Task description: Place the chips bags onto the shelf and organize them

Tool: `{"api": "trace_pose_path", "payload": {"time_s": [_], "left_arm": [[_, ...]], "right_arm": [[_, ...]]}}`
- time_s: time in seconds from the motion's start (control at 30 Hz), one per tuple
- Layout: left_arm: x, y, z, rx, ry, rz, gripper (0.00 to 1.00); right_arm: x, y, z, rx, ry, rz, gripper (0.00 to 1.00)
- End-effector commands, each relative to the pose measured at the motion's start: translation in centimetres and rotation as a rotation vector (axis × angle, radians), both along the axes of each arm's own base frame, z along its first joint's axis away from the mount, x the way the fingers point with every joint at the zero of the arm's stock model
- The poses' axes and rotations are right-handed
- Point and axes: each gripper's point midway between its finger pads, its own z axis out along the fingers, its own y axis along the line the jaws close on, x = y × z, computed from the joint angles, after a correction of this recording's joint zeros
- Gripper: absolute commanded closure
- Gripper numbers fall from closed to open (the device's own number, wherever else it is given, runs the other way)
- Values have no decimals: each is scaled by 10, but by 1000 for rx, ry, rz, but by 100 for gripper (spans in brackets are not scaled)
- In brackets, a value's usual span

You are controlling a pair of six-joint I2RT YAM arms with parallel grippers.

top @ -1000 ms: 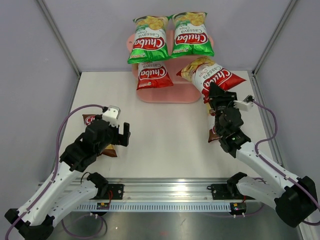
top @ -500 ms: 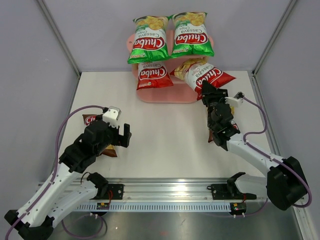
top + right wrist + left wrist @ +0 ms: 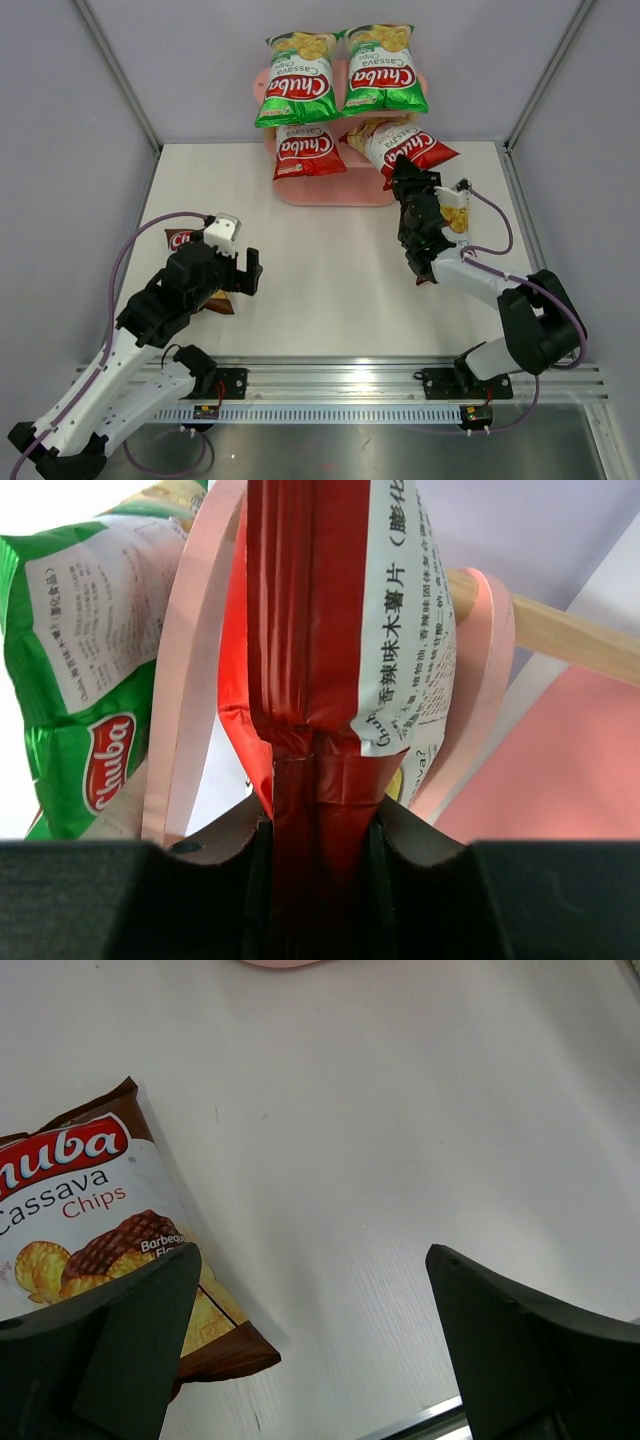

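The right gripper (image 3: 318, 830) is clamped narrow on the crimped bottom seam of a red glossy chips bag (image 3: 330, 620), its jaws pressed flat on either side of the seal. From there the bag runs forward between the rounded edges of two boards of the pink three-tier shelf (image 3: 190, 670), part-way onto the middle tier and angled toward the second red bag (image 3: 305, 150).

To seat it well, the push should stay level and straight, squaring the bag beside its red neighbour, and the pinch should let go only once the board carries the weight.

Two green bags (image 3: 295, 85) sit on the top tier. The left gripper (image 3: 315, 1335) hangs wide apart and holds nothing, above a dark brown chips bag (image 3: 90, 1210) lying flat on the white table (image 3: 400, 1110).
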Motion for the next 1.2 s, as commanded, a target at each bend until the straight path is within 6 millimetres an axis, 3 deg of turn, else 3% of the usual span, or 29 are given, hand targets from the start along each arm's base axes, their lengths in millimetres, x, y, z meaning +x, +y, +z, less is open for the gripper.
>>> {"api": "trace_pose_path", "payload": {"time_s": [0.0,0.1,0.43,0.67,0.97,1.17], "left_arm": [[7,8,14,-12,-64,56,1],[11,23,15,15,-75,145,1],[10,39,26,0,-133,220,1],[9,40,28,-8,-144,227,1],[8,38,30,-22,-150,209,1],[8,41,29,-14,-151,224,1]], "right_arm": [[2,-11,54,143,-160,-105,100],[6,-9,48,138,-158,-170,100],[37,15,18,165,-148,-256,100],[60,40,-7,151,-125,-249,98],[81,60,-23,127,-84,-249,94],[85,58,-45,103,0,-314,89]]}}
